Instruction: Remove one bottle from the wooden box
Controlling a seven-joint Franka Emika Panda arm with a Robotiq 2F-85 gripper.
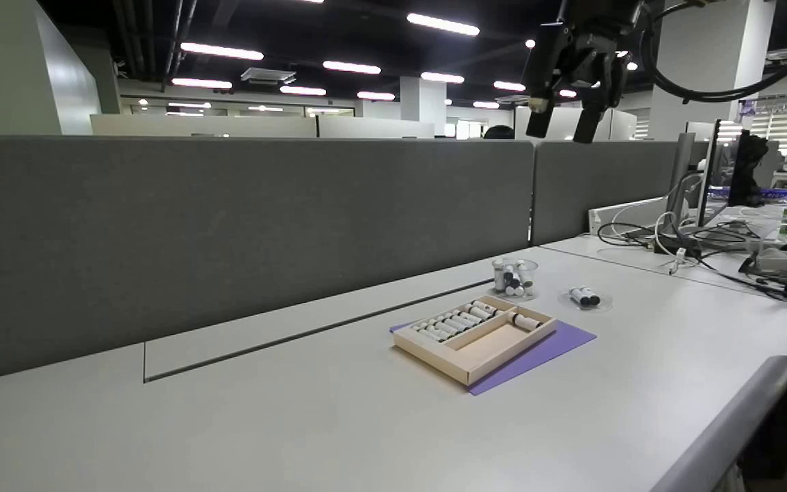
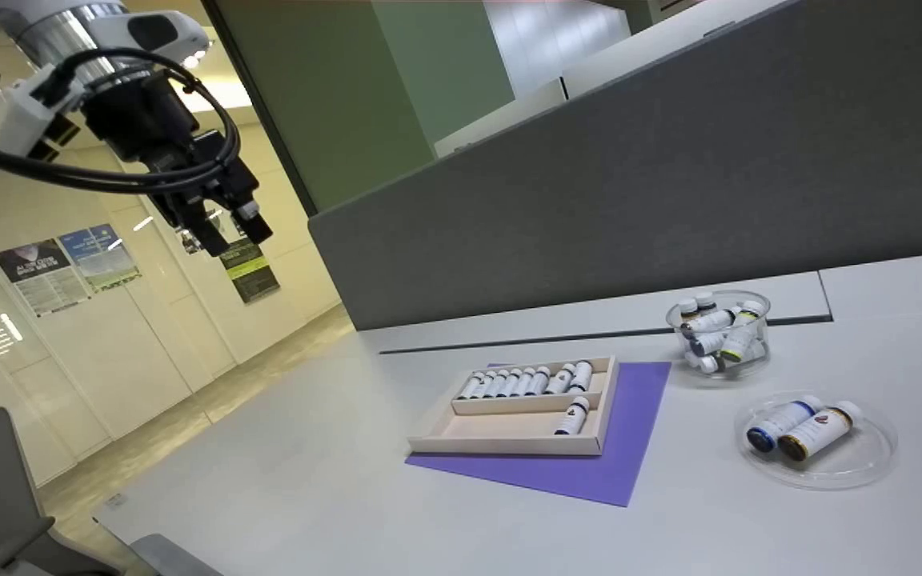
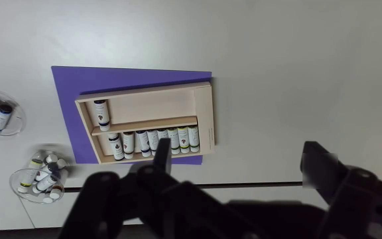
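The wooden box [image 1: 434,352] is a shallow light tan tray with two compartments, lying on a purple mat. It shows in both exterior views [image 2: 501,446] and the wrist view [image 3: 205,116]. A row of several white-labelled bottles [image 2: 509,382] lies in the narrow compartment; they also show in the wrist view [image 3: 144,142]. A single bottle [image 3: 101,114] lies at one end of the wider compartment, also seen in the exterior views [image 1: 525,322] [image 2: 572,417]. My gripper [image 1: 563,126] is open and empty, high above the table [image 2: 235,236]. In the wrist view its fingers [image 3: 237,147] are wide apart; one covers part of the row.
A clear cup [image 2: 759,320] of bottles stands near the back seam. A clear dish [image 2: 877,448] holds two bottles. The purple mat [image 2: 637,432] sticks out under the box. A grey partition [image 1: 243,246] runs behind the table. Cables and a monitor [image 1: 718,171] stand farther along.
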